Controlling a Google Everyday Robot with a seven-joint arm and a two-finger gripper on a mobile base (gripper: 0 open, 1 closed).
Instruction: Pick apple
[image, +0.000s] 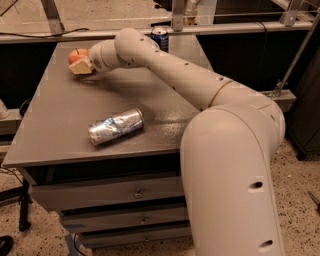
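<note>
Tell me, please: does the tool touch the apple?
Cannot tell. In the camera view the tool, at the far left of the table, overlaps the apple low down; no gap shows, but the contact line is hidden.
</note>
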